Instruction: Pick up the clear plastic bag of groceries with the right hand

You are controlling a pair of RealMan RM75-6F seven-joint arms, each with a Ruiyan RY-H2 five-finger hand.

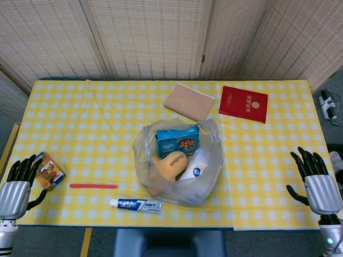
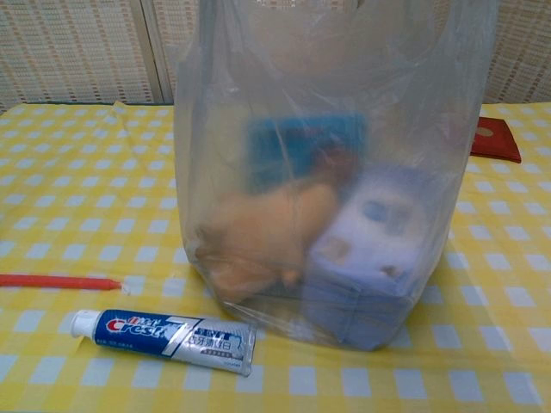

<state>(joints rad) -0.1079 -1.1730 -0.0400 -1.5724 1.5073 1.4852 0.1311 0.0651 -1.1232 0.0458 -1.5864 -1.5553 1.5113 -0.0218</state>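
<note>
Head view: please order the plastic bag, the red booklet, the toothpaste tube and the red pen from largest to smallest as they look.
1. plastic bag
2. red booklet
3. toothpaste tube
4. red pen, similar in length to the tube but much thinner

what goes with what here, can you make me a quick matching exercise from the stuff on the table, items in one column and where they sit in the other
Things:
1. red booklet
2. toothpaste tube
3. snack packet
4. tan notebook

Places:
A. just in front of the clear plastic bag
B. beside the left hand
C. far side, left of the red booklet
D. far right part of the table

Pairs: 1-D, 2-A, 3-B, 4-C
</note>
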